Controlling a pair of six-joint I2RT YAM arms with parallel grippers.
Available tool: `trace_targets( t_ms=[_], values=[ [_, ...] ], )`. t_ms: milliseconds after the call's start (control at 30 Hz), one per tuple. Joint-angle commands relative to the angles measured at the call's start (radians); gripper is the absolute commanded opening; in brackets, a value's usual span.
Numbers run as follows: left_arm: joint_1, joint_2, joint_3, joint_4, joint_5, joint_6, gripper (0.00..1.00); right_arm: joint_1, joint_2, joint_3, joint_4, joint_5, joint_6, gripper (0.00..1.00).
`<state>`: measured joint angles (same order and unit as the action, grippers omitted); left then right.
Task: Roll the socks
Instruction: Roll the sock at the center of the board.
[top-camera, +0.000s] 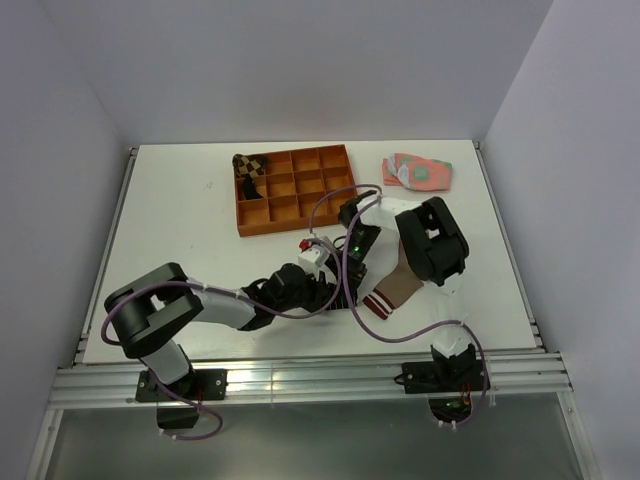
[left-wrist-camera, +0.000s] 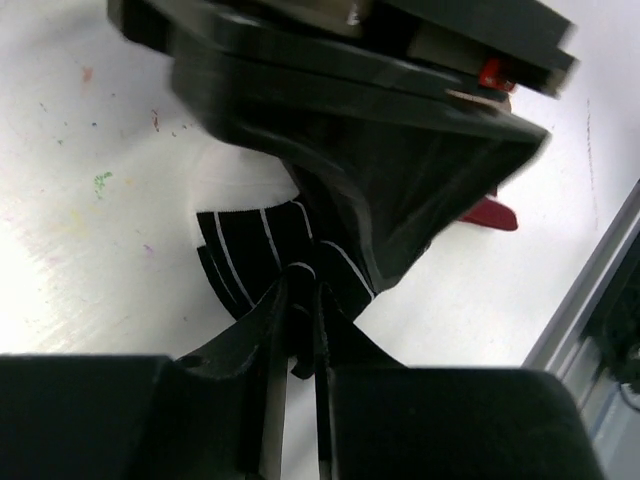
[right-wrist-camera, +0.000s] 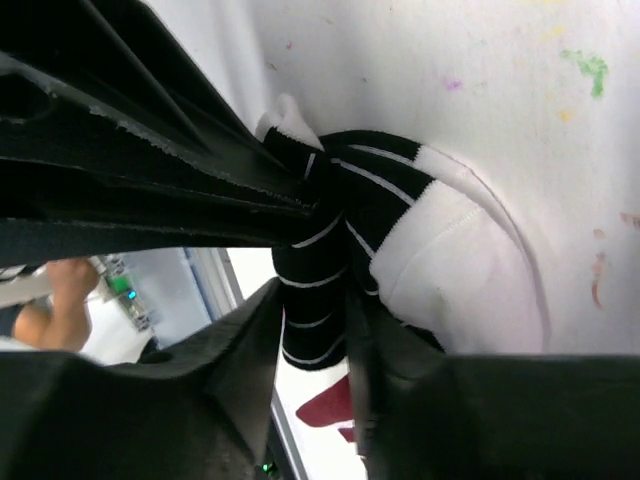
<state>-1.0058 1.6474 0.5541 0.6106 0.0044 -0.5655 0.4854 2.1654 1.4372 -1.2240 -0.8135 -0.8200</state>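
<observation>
Lower centre, our left gripper (left-wrist-camera: 303, 300) clamps the black striped sock (left-wrist-camera: 245, 245). Our right gripper (right-wrist-camera: 315, 305) straddles it, grip unclear. We should pull it taut.

**Table** (top-camera: 180, 250): white, flat, matt top. The wrist views show faint coloured specks (left-wrist-camera: 100, 180) on it.
**Rail** (top-camera: 300, 382): silver aluminium profile along the table's near edge. Thinner metal strips (top-camera: 118, 230) run down both sides.
**Walls:** back wall (top-camera: 300, 70), left wall (top-camera: 50, 180) and right wall (top-camera: 585, 170). All are plain pale grey-lilac and enclose the table on three sides.
**Lower surface** (top-camera: 320, 440): grey, below the rail.
**Light:** even and diffuse, with soft shadows.
</observation>
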Motion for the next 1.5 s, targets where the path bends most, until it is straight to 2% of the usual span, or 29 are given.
trace_targets(
  t_ms=[0,133,367,633,833,1000,1233,1333,1467],
  values=[
    [-0.002,0.029,0.041,-0.130,0.008,-0.097,0.00,-0.005,-0.093,-0.063,0.187,0.106,0.044,0.41],
    [-0.001,0.035,0.093,-0.265,0.005,-0.160,0.00,-0.005,-0.220,-0.188,0.326,0.164,0.128,0.52],
    [0.016,0.045,0.176,-0.459,0.011,-0.237,0.00,-0.034,-0.397,-0.342,0.536,0.250,0.232,0.58],
    [0.038,0.042,0.231,-0.568,0.069,-0.261,0.00,-0.117,-0.504,-0.420,0.595,0.247,0.271,0.60],
    [0.122,0.054,0.245,-0.607,0.210,-0.270,0.00,-0.183,-0.584,-0.468,0.613,0.221,0.240,0.60],
    [0.177,0.071,0.282,-0.695,0.319,-0.269,0.00,-0.185,-0.706,-0.553,0.655,0.191,0.171,0.60],
    [0.213,0.158,0.369,-0.791,0.408,-0.267,0.00,-0.113,-0.909,-0.692,0.765,0.260,0.087,0.61],
    [0.220,0.193,0.406,-0.825,0.424,-0.269,0.00,-0.021,-0.999,-0.753,0.810,0.328,0.062,0.63],
    [0.225,0.238,0.448,-0.854,0.434,-0.272,0.00,0.114,-1.021,-0.791,0.845,0.373,0.032,0.64]
  ],
)
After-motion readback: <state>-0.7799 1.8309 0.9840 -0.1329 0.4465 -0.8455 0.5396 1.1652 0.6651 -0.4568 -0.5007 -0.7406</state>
